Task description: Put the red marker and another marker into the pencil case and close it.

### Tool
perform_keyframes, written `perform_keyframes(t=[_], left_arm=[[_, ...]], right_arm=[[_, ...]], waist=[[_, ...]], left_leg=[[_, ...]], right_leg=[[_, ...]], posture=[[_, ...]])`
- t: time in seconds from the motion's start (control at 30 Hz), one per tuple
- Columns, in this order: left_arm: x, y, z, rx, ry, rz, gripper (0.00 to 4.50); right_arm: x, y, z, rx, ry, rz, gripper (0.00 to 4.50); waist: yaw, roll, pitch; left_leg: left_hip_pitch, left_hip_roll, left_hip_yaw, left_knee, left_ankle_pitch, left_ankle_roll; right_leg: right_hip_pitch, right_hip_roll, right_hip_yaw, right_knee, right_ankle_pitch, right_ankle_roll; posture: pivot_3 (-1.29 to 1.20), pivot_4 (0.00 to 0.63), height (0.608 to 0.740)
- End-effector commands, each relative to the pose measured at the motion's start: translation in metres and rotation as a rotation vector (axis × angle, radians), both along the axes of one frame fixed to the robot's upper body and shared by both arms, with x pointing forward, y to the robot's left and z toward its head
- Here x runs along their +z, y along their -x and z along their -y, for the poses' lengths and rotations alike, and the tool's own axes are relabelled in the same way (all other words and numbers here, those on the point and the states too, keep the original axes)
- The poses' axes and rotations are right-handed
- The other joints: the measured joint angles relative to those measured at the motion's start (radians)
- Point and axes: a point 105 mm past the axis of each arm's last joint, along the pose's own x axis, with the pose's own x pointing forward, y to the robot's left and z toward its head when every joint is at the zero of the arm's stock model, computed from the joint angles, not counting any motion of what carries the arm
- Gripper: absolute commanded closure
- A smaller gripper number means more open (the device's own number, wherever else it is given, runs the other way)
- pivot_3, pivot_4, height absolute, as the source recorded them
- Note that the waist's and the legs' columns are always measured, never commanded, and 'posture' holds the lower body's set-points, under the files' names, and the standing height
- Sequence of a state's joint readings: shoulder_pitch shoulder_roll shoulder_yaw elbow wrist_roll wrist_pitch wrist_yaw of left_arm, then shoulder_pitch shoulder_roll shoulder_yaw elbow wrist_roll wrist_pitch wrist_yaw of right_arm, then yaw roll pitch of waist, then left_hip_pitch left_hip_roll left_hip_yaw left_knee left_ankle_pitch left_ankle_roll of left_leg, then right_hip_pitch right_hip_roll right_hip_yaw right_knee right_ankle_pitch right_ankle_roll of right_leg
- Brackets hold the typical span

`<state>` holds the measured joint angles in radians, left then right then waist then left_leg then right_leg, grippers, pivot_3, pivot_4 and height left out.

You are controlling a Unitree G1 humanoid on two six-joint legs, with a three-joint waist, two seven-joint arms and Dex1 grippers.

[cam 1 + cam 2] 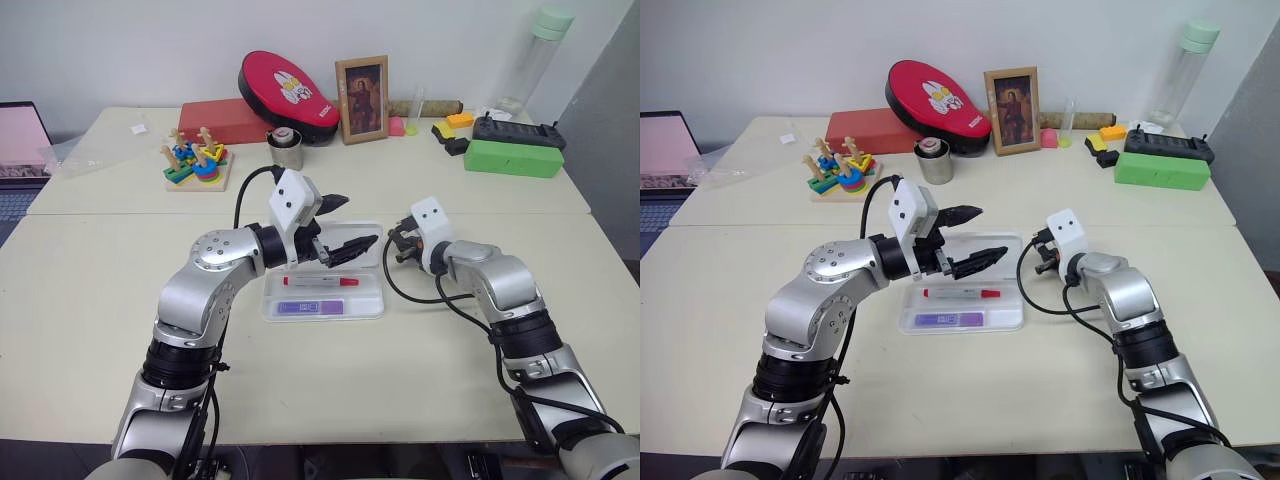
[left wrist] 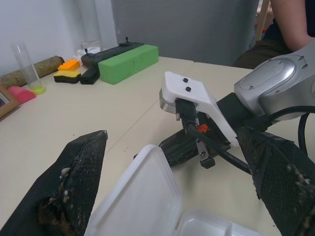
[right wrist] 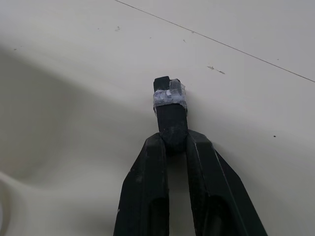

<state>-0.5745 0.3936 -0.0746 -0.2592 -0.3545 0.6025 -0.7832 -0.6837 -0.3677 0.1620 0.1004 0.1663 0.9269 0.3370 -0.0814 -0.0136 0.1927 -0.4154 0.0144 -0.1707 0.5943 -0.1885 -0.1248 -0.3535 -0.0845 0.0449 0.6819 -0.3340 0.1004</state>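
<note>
Head views: pencil case [image 1: 372, 300] lying open on the pale table [image 1: 100, 300], red marker [image 1: 320, 282] in its rear compartment, another marker [image 1: 306, 308] in the front one, lid [image 1: 1006, 243] back behind the tray; left gripper [image 1: 346, 228] hovering above the case, fingers spread wide, empty; right gripper [image 1: 393, 245] just beside the case's right rear corner.

Left wrist view: lid edge [image 2: 142, 191] between the wide-spread fingers [image 2: 74, 182], right gripper beyond it.

Right wrist view: right gripper [image 3: 172, 140] pinched narrow on a small dark taped tab [image 3: 170, 105] over the table.
</note>
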Motion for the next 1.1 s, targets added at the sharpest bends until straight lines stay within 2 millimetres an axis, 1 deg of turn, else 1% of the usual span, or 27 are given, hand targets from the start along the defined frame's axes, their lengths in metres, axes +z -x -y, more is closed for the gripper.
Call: perform_keyframes(t=[0.03,0.17,0.23,0.27,0.33,0.4,0.43,0.53,0.57,0.63,0.73,0.8,0.87,1.0,1.1], left_arm=[[0.011,0.004,0.004,-0.026,0.011,0.053,0.00],[0.003,0.008,-0.003,-0.062,-0.067,0.064,0.00],[0.003,0.012,-0.009,-0.088,-0.096,0.064,0.00],[0.002,0.015,-0.013,-0.106,-0.113,0.060,0.00],[-0.001,0.020,-0.019,-0.138,-0.154,0.059,0.00],[-0.004,0.027,-0.025,-0.175,-0.190,0.051,0.00],[-0.007,0.031,-0.029,-0.194,-0.211,0.042,0.00],[-0.015,0.039,-0.039,-0.230,-0.263,0.011,0.00],[-0.017,0.041,-0.042,-0.240,-0.275,0.001,0.00],[-0.021,0.047,-0.047,-0.260,-0.298,-0.019,0.00],[-0.024,0.049,-0.050,-0.260,-0.314,-0.025,0.00],[-0.025,0.049,-0.052,-0.248,-0.316,-0.024,0.00],[-0.024,0.049,-0.052,-0.242,-0.313,-0.022,0.00],[-0.023,0.049,-0.050,-0.237,-0.302,-0.020,0.00],[-0.024,0.049,-0.049,-0.236,-0.302,-0.020,0.00]], right_arm=[[0.033,-0.005,0.013,-0.001,-0.061,0.109,4.32],[0.071,-0.004,0.038,0.089,-0.091,0.230,4.32],[0.083,0.007,0.043,0.216,-0.075,0.257,4.32],[0.086,0.016,0.042,0.301,-0.055,0.264,4.32],[0.088,0.040,0.034,0.487,-0.027,0.244,4.32],[0.087,0.062,0.022,0.642,-0.026,0.207,4.32],[0.086,0.069,0.016,0.697,-0.028,0.191,4.32],[0.071,0.085,-0.003,0.836,0.010,0.131,4.32],[0.066,0.089,-0.007,0.867,0.016,0.112,4.32],[0.058,0.090,-0.016,0.895,0.024,0.091,4.32],[0.047,0.091,-0.023,0.914,0.048,0.056,4.32],[0.031,0.092,-0.027,0.931,0.093,0.013,4.32],[0.020,0.093,-0.028,0.938,0.129,-0.012,4.32],[0.011,0.098,-0.033,0.968,0.146,-0.040,4.32],[0.008,0.097,-0.034,0.963,0.156,-0.046,4.32]], waist=[[-0.001,0.000,0.000],[0.000,0.000,0.000],[-0.001,0.000,0.000],[-0.001,0.000,0.000],[-0.001,0.001,0.000],[-0.005,0.001,0.000],[-0.008,0.001,0.000],[-0.011,0.001,0.000],[-0.007,0.001,0.000],[-0.003,0.001,0.000],[0.004,0.001,0.000],[0.010,0.001,0.000],[0.012,0.001,0.000],[0.017,0.001,0.000],[0.018,0.001,0.000]], left_leg=[[0.000,0.000,0.000,0.000,0.000,0.000],[0.000,0.000,0.000,0.000,0.000,0.000],[0.000,0.000,0.000,-0.001,0.000,0.000],[0.000,0.000,0.000,-0.001,0.000,0.000],[0.000,0.000,0.000,-0.002,-0.001,0.002],[0.000,0.000,0.001,-0.002,-0.002,0.003],[0.000,0.000,0.001,-0.003,-0.002,0.003],[0.001,0.000,0.001,-0.002,-0.002,0.003],[0.001,0.000,0.001,-0.002,-0.002,0.003],[0.001,0.000,0.001,-0.001,-0.002,0.003],[0.000,0.000,0.001,-0.001,-0.002,0.003],[0.000,0.000,0.001,-0.001,-0.002,0.003],[0.000,0.000,0.001,-0.001,-0.002,0.003],[0.000,0.000,0.001,-0.001,-0.002,0.003],[0.000,0.000,0.001,-0.001,-0.002,0.003]], right_leg=[[0.000,0.000,0.000,0.000,0.000,0.000],[0.000,0.000,0.000,-0.001,0.000,0.000],[0.000,0.000,0.000,-0.001,0.000,0.000],[0.000,0.000,0.000,-0.001,0.000,0.000],[0.000,0.000,0.000,-0.002,0.000,0.000],[0.000,0.000,0.000,-0.002,0.000,0.000],[-0.001,0.000,0.000,-0.002,0.000,0.000],[-0.001,0.000,0.001,-0.001,0.000,0.000],[0.000,0.000,0.001,0.000,0.000,0.000],[0.000,0.000,0.001,-0.001,0.000,0.000],[0.000,0.000,0.001,-0.001,0.000,0.000],[0.000,0.000,0.000,-0.001,0.000,0.000],[0.000,0.000,0.000,-0.001,0.000,0.000],[0.000,0.000,0.000,-0.001,0.000,0.000],[0.000,0.000,0.000,-0.001,0.000,0.000]], posture=[[0.00,0.150,0.740],[0.00,0.150,0.740],[0.00,0.150,0.740],[0.00,0.150,0.740],[0.00,0.150,0.740],[0.00,0.150,0.740],[0.00,0.150,0.740],[0.00,0.150,0.740],[0.00,0.150,0.740],[0.00,0.150,0.740],[0.00,0.150,0.740],[0.00,0.150,0.740],[0.00,0.150,0.740],[0.00,0.150,0.740],[0.00,0.150,0.740]])
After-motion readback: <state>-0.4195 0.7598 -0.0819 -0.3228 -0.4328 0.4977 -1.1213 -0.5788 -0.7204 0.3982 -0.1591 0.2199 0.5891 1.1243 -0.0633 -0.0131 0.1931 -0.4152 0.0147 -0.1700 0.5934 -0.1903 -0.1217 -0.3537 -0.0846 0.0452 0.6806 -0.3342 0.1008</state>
